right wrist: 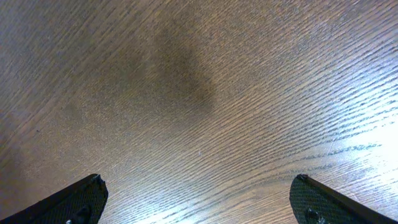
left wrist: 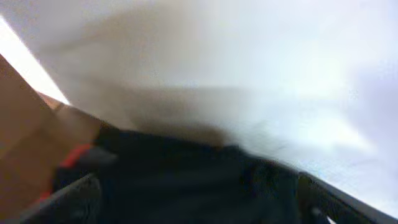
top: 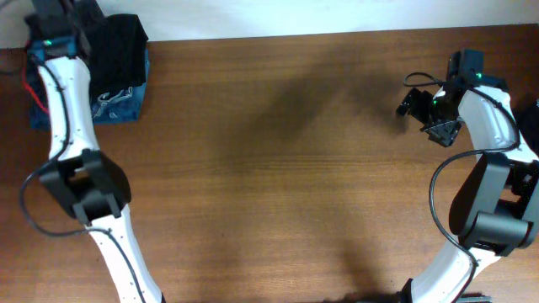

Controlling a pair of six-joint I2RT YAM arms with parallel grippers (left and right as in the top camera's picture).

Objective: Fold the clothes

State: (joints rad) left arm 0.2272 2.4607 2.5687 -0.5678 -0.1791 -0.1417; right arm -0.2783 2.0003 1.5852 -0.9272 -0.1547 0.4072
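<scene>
The clothes are a pile at the table's far left corner: a black garment [top: 122, 42] on top and a blue one with pale pattern [top: 118, 103] under it. My left gripper [top: 84, 18] is over this pile. In the blurred left wrist view its fingers [left wrist: 196, 202] stand wide apart with the black cloth [left wrist: 186, 174] between and below them. A red-orange edge [left wrist: 74, 154] shows at the left. My right gripper [top: 425, 111] hangs open and empty above bare wood at the far right, its two fingers [right wrist: 199, 199] wide apart.
The brown wooden table [top: 286, 168] ends at a white wall [top: 337, 15] at the back. The right arm's base [top: 392, 300] stands at the front edge, right of the middle, and the left arm [top: 84, 181] crosses the left side. A dark shape [top: 530, 126] lies at the right border.
</scene>
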